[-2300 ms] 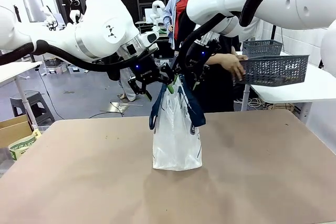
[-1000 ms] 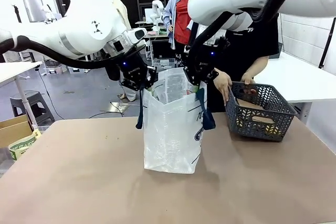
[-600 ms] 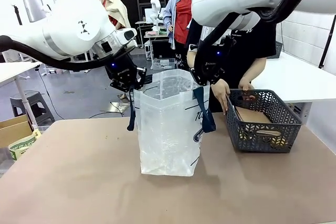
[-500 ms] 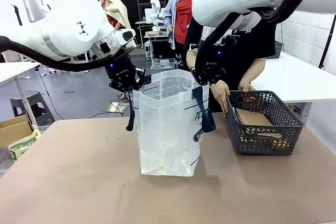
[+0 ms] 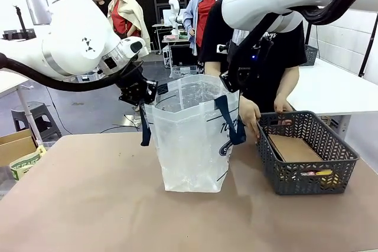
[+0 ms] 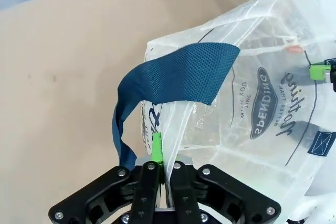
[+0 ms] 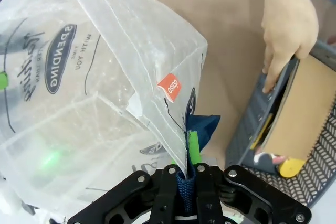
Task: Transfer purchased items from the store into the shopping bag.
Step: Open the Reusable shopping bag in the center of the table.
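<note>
Worktop [image 5: 88, 205]: flat, matte brown board, under both my grippers.

Shopping bag [image 5: 192, 140]: thin, crinkly, translucent plastic with navy lettering. It stands upright on the worktop with its base down and its mouth up. The mouth is pulled wide along the line between my two grippers, and the bag hangs below both of them.

My left gripper [image 6: 160, 153] has its fingers squeezed together, with the bag's film rim pinched between the green pads. A navy mesh strap [image 6: 178, 77] loops loose just ahead of the fingertips.

My right gripper [image 7: 189, 156] is also pinched tight. It is at the opposite rim, with navy webbing and the film edge caught between the fingers. A small orange tag [image 7: 169, 86] sits on the rim fold just past the fingertips.

Store [image 5: 307, 169]: a dark grey rigid plastic basket with herringbone lattice walls. It is rectangular, open side up, and sits on the worktop. It is below my right gripper and off to its outer side, close to the bag with a narrow gap between them.

Flat brown notebook [image 5: 292, 149]: spiral-bound with a plain cover, lying broad face up inside the basket and covering most of the floor.

A person's hand [image 7: 289, 24] holds the basket wall on the side toward the bag, beyond my right gripper's fingertips.

Yellow disc [image 7: 292, 167]: round and smooth, in the basket beside the notebook, near the corner. Small colourful bits lie next to it, too small to tell what they are.
</note>
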`<state>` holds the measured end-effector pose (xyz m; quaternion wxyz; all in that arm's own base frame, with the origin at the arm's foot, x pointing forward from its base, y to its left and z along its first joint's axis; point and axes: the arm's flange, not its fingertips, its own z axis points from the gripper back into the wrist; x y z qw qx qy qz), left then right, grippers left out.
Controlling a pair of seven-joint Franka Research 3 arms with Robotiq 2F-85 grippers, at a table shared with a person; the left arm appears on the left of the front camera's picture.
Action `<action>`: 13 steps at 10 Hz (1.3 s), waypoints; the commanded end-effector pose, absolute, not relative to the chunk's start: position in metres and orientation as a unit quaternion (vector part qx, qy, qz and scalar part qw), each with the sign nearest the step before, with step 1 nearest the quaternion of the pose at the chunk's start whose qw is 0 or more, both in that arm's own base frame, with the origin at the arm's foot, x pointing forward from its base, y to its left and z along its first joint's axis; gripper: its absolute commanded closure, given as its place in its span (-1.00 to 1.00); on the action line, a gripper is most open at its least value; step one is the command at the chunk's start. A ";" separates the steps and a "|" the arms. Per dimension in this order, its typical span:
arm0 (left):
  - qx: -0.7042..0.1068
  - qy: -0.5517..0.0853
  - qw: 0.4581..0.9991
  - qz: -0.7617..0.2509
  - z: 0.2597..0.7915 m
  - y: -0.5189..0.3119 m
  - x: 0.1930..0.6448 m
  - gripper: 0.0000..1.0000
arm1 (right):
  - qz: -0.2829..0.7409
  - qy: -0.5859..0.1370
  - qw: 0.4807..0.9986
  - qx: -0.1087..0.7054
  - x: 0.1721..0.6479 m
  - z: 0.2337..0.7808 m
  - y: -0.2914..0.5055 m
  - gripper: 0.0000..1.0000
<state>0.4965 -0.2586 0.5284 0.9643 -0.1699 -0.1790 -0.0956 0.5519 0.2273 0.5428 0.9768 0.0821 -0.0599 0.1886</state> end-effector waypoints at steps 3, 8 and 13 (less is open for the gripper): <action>-0.207 -0.205 0.949 -0.122 0.516 -0.238 0.504 1.00 | 0.200 -0.086 0.973 0.076 0.540 0.535 0.202 1.00; -0.209 -0.182 0.950 -0.142 0.512 -0.232 0.509 1.00 | 0.217 -0.082 0.969 0.085 0.539 0.538 0.189 1.00; -0.198 -0.184 0.953 -0.132 0.514 -0.240 0.508 1.00 | 0.211 -0.080 0.971 0.074 0.545 0.544 0.196 1.00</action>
